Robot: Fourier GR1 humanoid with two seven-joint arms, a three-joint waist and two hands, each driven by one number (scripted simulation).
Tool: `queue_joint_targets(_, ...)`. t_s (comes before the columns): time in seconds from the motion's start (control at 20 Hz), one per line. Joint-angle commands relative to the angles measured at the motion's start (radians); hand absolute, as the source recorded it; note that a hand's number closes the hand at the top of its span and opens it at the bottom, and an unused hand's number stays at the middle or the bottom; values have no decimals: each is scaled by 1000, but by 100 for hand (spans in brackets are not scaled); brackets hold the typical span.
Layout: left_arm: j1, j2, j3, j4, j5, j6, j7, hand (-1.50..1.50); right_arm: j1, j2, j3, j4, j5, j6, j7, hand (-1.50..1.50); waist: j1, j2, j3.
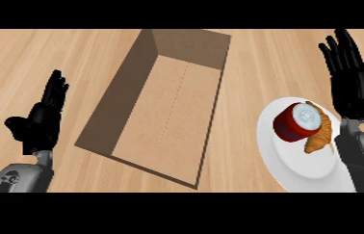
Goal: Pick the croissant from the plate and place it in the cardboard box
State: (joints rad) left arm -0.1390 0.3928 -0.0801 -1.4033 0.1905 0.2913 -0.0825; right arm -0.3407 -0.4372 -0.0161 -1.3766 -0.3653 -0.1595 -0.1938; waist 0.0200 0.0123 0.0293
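**Both hands open, croissant on the plate**

Head view: The right hand [347, 79] shows close to the counter's [78, 50] right edge, just beyond the far rim of the white plate [284, 161]. Its fingers are straight and slightly spread, pointing toward the far edge. It holds nothing and is apart from the croissant. Its grey forearm runs along the plate's right rim; whether it touches the rim cannot be told.

The left hand [43, 117] rests near the counter's left edge, fingers straight and close together, pointing up, thumb out to the side. It holds nothing and is well apart from the box.

The croissant [321, 134] lies on the right part of the plate, near the counter's right edge. It is golden brown and gently curved, with ridged bands across its back and a darker, tapered tip pointing toward the near edge. It sits right against a red can [297, 122] with a white top, which stands tilted on the plate to its left and hides part of it.

The cardboard box [167, 117] lies open in the middle of the counter, between the two hands and just left of the plate. Its brown floor is bare and its left wall is in shadow.
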Motion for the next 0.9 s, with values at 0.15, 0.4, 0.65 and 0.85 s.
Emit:
queue_joint_targets(0.15, 53, 173, 45, 24, -98, 0, 82, 0, 146, -117, 22, 69, -16, 241, -6, -150, -19, -11, -27)
queue_joint_targets(0.4, 60, 165, 13, 77, -133, 13, 93, 0, 170, -468, 206, 35, 475, 229, -81, -150, -19, 1, -36)
queue_joint_targets(0.65, 94, 156, 5, 88, -155, 9, 95, 0, 331, -304, 64, 297, 241, 337, -534, -150, -24, -9, -25)
queue_joint_targets(0.85, 53, 152, 18, 121, -181, -6, 97, 0, 227, -360, 49, 472, 342, 424, -732, -150, -13, -9, -28)
